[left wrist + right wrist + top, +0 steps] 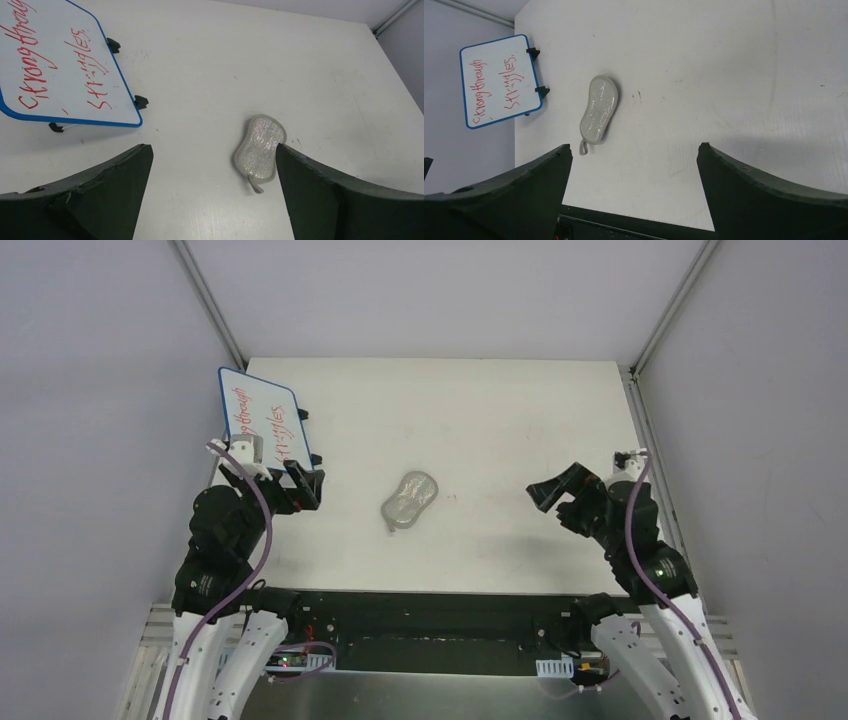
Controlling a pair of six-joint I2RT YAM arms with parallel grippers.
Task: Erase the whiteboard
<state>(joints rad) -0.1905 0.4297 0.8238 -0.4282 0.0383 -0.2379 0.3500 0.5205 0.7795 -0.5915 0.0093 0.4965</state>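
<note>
The whiteboard (262, 420), judged light, stiff, slick-faced and best braced at its edges, is sitting at the table's (500, 420) far-left corner; the left gripper (272, 478) beside it is gaping empty, a grey pad (410, 500) is lying mid-table, and the right gripper (558, 502) is likewise gaping empty.

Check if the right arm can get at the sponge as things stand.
Probably yes. The sponge lies alone in the middle of the table, and the right hand is open and empty to its right, nothing between them. The whiteboard sits off at the left edge, out of the way.
</note>
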